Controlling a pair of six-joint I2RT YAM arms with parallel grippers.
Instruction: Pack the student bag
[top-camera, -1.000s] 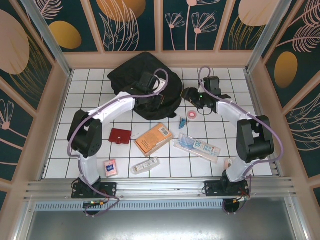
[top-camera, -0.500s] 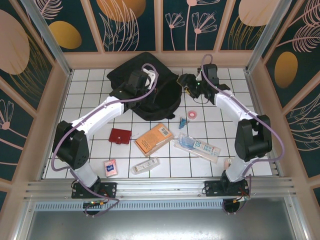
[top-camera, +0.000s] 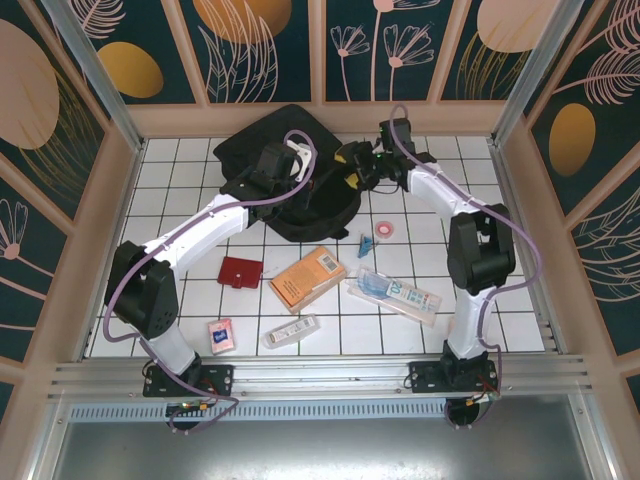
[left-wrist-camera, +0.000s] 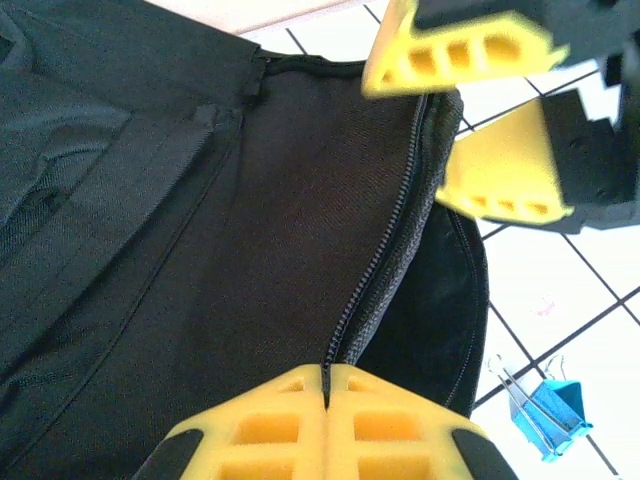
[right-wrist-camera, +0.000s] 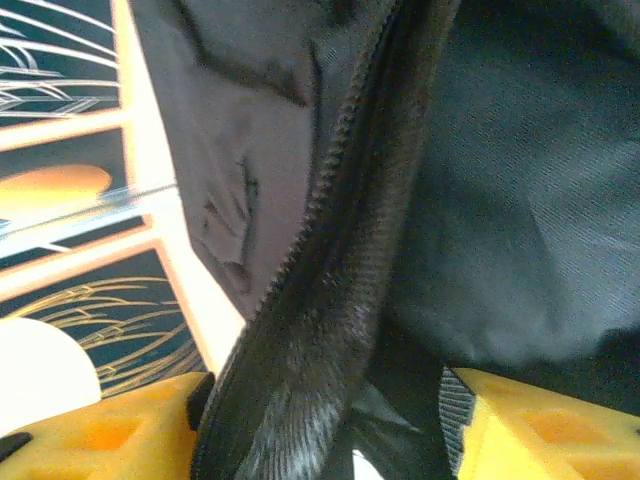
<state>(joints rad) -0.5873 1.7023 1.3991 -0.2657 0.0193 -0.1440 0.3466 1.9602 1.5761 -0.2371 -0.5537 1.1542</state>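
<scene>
The student bag (top-camera: 250, 152) is a large black backpack lying at the back middle of the tiled table. My left gripper (top-camera: 300, 175) is shut on the bag's zipper edge (left-wrist-camera: 385, 255); its yellow fingertips (left-wrist-camera: 270, 410) meet with the zipper teeth pinched between them. My right gripper (top-camera: 348, 168) is at the bag's right edge, and from the left wrist it appears at the upper right (left-wrist-camera: 455, 115). It is open, its yellow fingers (right-wrist-camera: 100, 435) wide apart, with the bag's zippered rim (right-wrist-camera: 330, 260) hanging loosely between them.
In front of the bag lie a pink tape roll (top-camera: 384, 228), a blue binder clip (top-camera: 366, 243), an orange book (top-camera: 308, 278), a red wallet (top-camera: 240, 271), a long white packet (top-camera: 393, 293), a white tube (top-camera: 291, 331) and a small pink pack (top-camera: 221, 335). Wooden walls enclose the table.
My right gripper has moved left and back from near the pink roll to the bag's right edge. My left arm stretched farther back a second ago, then held still on the zipper.
</scene>
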